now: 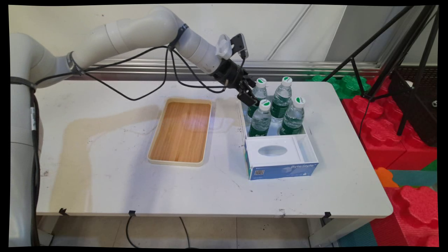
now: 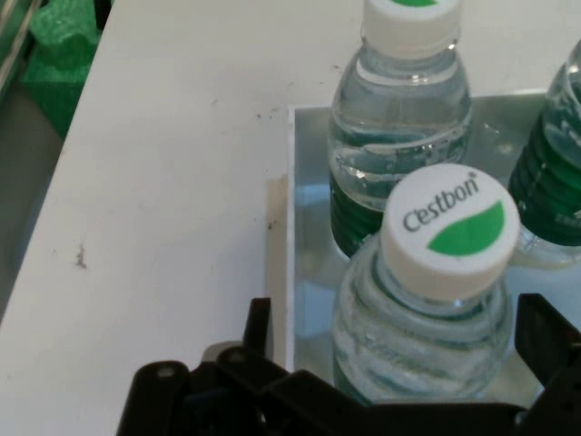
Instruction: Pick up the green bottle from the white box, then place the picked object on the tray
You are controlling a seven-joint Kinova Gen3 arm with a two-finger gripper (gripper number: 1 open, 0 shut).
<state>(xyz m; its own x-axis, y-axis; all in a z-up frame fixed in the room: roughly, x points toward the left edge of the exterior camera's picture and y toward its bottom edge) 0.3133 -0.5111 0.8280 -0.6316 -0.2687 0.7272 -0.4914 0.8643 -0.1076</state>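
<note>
White worktop [image 1: 105, 182] carries a white box [image 1: 309, 140] holding four water bottles. Black jaws hang spread either side of the rear-left bottle [image 2: 427, 300] in that box, not pinching it. A wooden tray [image 1: 182, 131] lies left of the box.

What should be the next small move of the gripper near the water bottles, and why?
Probably lower a little, then close. The gripper is open, its fingers on either side of the nearest water bottle, just below its cap, not yet touching. Three other bottles stand close in the white box.
</note>
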